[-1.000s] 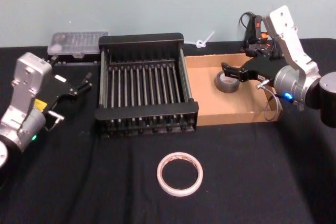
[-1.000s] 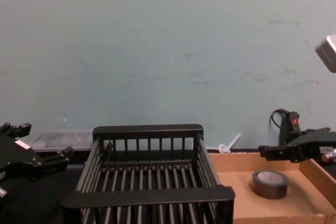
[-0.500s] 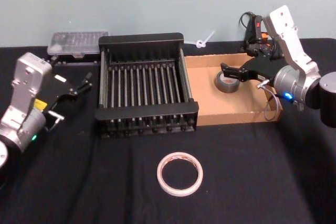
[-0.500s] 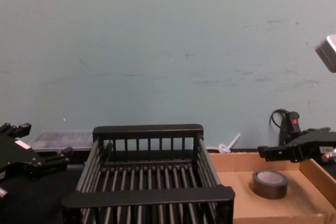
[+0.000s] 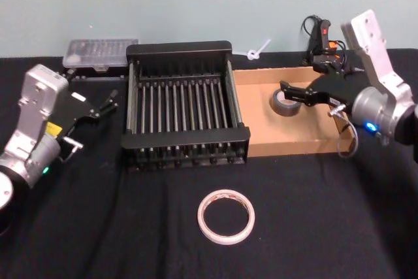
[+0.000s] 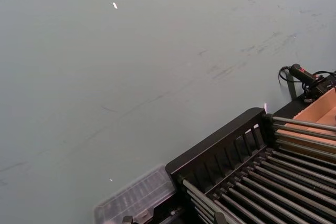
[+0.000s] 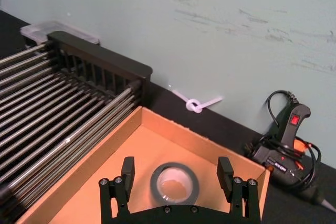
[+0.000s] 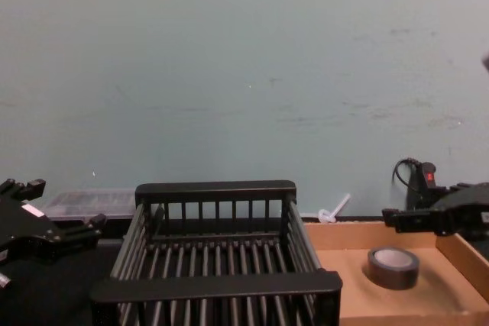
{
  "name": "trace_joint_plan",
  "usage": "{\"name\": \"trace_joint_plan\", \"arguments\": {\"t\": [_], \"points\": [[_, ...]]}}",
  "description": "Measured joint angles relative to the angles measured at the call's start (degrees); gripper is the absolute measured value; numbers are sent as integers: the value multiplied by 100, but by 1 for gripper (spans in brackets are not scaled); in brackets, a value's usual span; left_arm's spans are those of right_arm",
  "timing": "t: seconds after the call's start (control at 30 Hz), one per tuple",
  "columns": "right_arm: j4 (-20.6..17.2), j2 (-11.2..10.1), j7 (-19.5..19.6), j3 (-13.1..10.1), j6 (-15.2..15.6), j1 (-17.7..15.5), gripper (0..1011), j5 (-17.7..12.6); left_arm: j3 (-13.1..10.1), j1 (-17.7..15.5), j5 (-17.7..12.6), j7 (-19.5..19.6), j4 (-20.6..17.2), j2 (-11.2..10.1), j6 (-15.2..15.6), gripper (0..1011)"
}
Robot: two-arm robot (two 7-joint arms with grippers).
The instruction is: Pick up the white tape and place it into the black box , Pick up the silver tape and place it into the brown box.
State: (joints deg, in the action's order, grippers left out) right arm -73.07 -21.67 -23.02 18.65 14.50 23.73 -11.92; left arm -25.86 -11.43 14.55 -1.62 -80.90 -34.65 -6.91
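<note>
The white tape point(image 5: 225, 216) lies flat on the black cloth in front of the black box point(image 5: 186, 136), with no gripper near it. The silver tape point(image 5: 283, 102) point(image 7: 174, 183) point(image 8: 393, 267) rests on the floor of the brown box point(image 5: 287, 132) point(image 8: 359, 303), near its back wall. My right gripper point(image 5: 289, 93) point(image 7: 176, 167) point(image 8: 399, 221) hangs open just above and behind the roll, its fingers spread wider than the roll and not touching it. My left gripper point(image 5: 108, 101) point(image 8: 69, 219) stands open to the left of the black box point(image 8: 218, 284).
A clear plastic case point(image 5: 101, 53) sits behind the left gripper. A black glue gun point(image 5: 320, 34) point(image 7: 286, 140) with its cable and a white zip tie point(image 5: 255, 50) lie behind the brown box by the wall. Open cloth surrounds the white tape.
My right gripper has drawn back a little to the right, away from the silver tape, which stays in the brown box. The left arm has hardly moved.
</note>
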Motion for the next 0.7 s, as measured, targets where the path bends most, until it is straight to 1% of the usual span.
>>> {"name": "trace_joint_plan", "arguments": {"t": [0.1,0.2,0.23,0.3,0.33,0.37,0.4,0.53,0.57,0.7], "points": [[-343,-137,-58,-56,-11,-265,1002,-90,0,0,0,0,0,0,0,1001],[-557,-234,-93,-93,-39,-456,1002,-147,0,0,0,0,0,0,0,1001],[-721,-305,-103,-125,-50,-604,1002,-195,0,0,0,0,0,0,0,1001],[-887,-379,-112,-159,-59,-765,1003,-248,0,0,0,0,0,0,0,1001],[-1018,-438,-115,-188,-69,-899,1002,-293,0,0,0,0,0,0,0,1001],[-1018,-438,-115,-188,-69,-899,1002,-293,0,0,0,0,0,0,0,1001],[-1229,-537,-115,-237,-117,-1124,1002,-361,0,0,0,0,0,0,0,1001],[-1463,-665,-131,-280,-238,-1410,1003,-429,0,0,0,0,0,0,0,1001],[-1561,-730,-151,-292,-309,-1541,1002,-456,0,0,0,0,0,0,0,1001],[-1737,-873,-241,-282,-456,-1797,1002,-520,0,0,0,0,0,0,0,1001]]}}
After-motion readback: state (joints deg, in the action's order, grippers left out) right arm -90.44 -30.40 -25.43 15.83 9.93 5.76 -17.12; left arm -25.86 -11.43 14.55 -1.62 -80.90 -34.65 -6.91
